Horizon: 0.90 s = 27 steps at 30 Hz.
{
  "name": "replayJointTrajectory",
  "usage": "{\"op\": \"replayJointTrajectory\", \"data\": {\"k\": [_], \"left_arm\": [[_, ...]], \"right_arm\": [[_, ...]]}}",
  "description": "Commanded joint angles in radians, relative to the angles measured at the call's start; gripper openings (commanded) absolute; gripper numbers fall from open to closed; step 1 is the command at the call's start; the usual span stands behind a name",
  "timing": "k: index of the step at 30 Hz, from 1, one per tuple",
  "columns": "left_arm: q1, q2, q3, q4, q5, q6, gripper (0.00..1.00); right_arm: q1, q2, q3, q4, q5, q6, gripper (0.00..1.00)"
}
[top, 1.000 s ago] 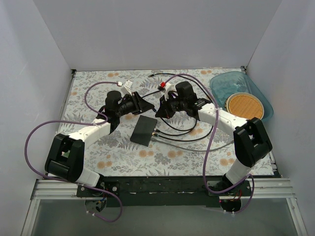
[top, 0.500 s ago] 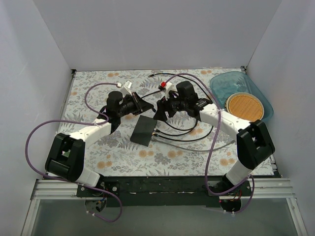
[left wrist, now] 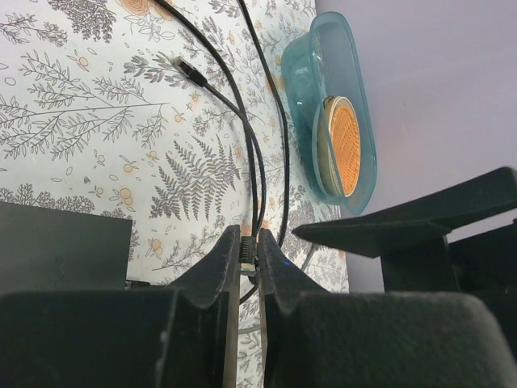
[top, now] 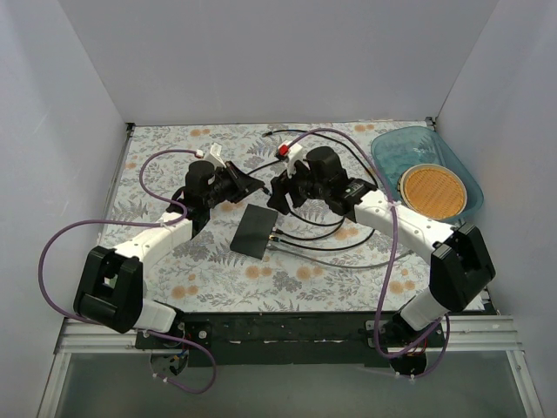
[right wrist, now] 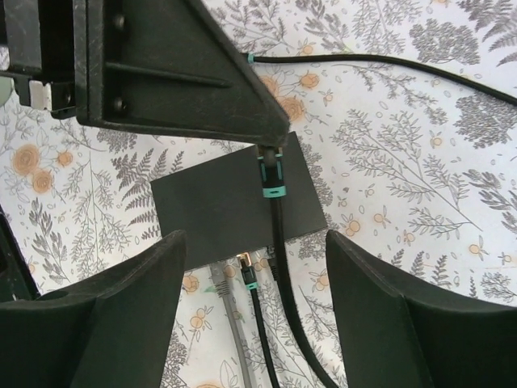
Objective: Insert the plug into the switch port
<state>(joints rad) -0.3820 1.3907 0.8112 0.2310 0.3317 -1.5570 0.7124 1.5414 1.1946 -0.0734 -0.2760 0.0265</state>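
**Left fingers are pinching the plug by the switch**

The plug (right wrist: 271, 174) is sitting between the tips of the left gripper (left wrist: 250, 246). Those two fingers are pressing together on it and pinching it tight. The plug has a green-blue band on it. Its black cable (right wrist: 284, 275) is hanging away from the fingers and running through the air past the switch (right wrist: 214, 206).

The switch is lying flat on the flowery table cover (top: 218, 279), right under the left fingertips. I cannot tell if the plug is touching the switch. Three other small plugs (right wrist: 246, 273) are at the switch's edge, on the side away from the left fingers.

The right gripper (right wrist: 254, 242) is hanging just beside the left one, tip near tip. Its fingers are spreading wide apart and holding nothing. The switch is showing in the gap between them.

Well away from both grippers, out past the right one, a blue tray (top: 396, 144) is sitting with a round orange thing (top: 432, 189) in it.
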Motion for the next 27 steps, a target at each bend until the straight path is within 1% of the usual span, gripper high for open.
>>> {"op": "replayJointTrajectory", "data": {"k": [1, 3, 4, 6, 10, 12, 14, 19, 21, 24, 25, 27], "left_arm": [[-0.005, -0.039, 0.032, -0.025, -0.033, -0.009, 0.0], [-0.005, -0.039, 0.034, -0.022, -0.03, -0.009, 0.0], [-0.003, -0.038, 0.034, -0.022, -0.029, -0.009, 0.0], [-0.005, -0.038, 0.036, -0.025, -0.025, -0.003, 0.0], [-0.005, -0.036, 0.037, -0.022, -0.022, -0.002, 0.0], [-0.005, -0.035, 0.037, -0.022, -0.02, -0.003, 0.0], [-0.005, -0.03, 0.036, -0.013, -0.01, -0.003, 0.0], [-0.005, -0.021, 0.04, -0.007, 0.006, -0.006, 0.0], [-0.005, -0.021, 0.04, -0.009, 0.007, -0.006, 0.0], [-0.005, -0.021, 0.04, -0.007, 0.01, -0.006, 0.0], [-0.005, -0.024, 0.04, -0.006, 0.012, -0.008, 0.0], [-0.005, -0.022, 0.039, 0.001, 0.016, -0.009, 0.0]], "right_arm": [[0.048, 0.031, 0.037, 0.006, 0.076, -0.013, 0.74], [0.058, 0.048, 0.051, 0.004, 0.083, -0.014, 0.72], [0.059, 0.054, 0.057, 0.003, 0.087, -0.013, 0.69], [0.062, 0.063, 0.069, 0.0, 0.093, -0.014, 0.67], [0.062, 0.072, 0.082, -0.002, 0.11, -0.014, 0.56], [0.061, 0.075, 0.083, 0.0, 0.115, -0.016, 0.54], [0.062, 0.082, 0.086, 0.0, 0.115, -0.014, 0.49], [0.062, 0.094, 0.091, -0.002, 0.115, -0.007, 0.44], [0.062, 0.094, 0.091, 0.003, 0.115, -0.007, 0.43], [0.062, 0.105, 0.103, -0.002, 0.127, -0.004, 0.34], [0.062, 0.111, 0.109, -0.008, 0.141, 0.0, 0.21], [0.061, 0.121, 0.126, -0.022, 0.147, 0.003, 0.09]]}}
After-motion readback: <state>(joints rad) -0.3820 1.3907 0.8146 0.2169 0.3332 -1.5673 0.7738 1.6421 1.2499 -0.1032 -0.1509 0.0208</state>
